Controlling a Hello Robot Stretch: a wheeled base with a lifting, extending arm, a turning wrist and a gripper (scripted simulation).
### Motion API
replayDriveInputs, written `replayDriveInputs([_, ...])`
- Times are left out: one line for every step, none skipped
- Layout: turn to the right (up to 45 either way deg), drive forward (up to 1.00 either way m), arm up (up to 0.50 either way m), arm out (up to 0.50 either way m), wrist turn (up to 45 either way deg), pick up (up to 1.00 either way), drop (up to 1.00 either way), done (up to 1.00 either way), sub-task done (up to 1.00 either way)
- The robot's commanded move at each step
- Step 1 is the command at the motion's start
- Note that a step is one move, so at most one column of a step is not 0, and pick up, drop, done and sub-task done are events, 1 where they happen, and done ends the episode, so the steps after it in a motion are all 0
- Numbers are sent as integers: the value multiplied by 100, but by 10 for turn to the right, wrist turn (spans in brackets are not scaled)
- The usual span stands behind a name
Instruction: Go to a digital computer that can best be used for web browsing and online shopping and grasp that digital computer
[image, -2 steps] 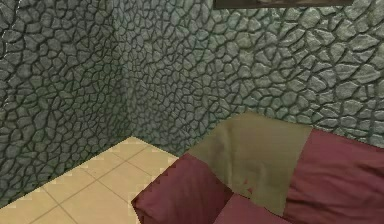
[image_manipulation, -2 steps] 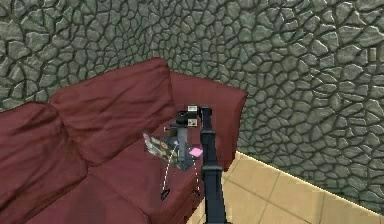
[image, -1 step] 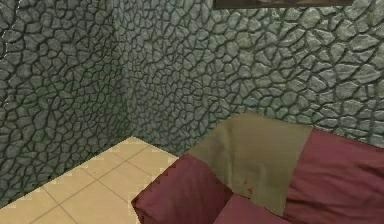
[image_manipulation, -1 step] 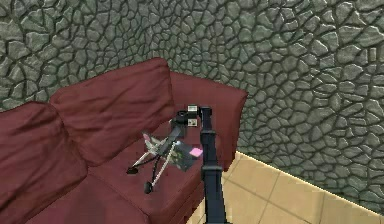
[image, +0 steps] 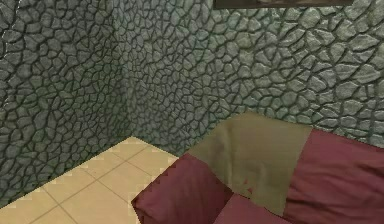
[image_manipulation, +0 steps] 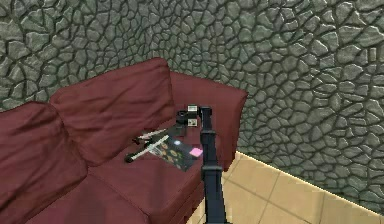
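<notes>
Pincer (image_manipulation: 180, 126) at maroon sofa (image_manipulation: 105, 108); stone walls (image_manipulation: 300, 70), tiled floor (image_manipulation: 290, 200).

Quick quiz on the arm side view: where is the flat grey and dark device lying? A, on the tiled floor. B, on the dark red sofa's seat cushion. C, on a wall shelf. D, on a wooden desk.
B: the flat device lies on the seat cushion of the dark red sofa, while the tiled floor sits off to that view's right.
</notes>
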Motion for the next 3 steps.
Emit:
replayDriveInputs([0, 0, 0, 0, 450, 0, 0, 0, 0])
replayDriveInputs([0, 0, 0, 0, 390, 0, 0, 0, 0])
replayDriveInputs([0, 0, -30, 0, 0, 0, 0, 0, 0])
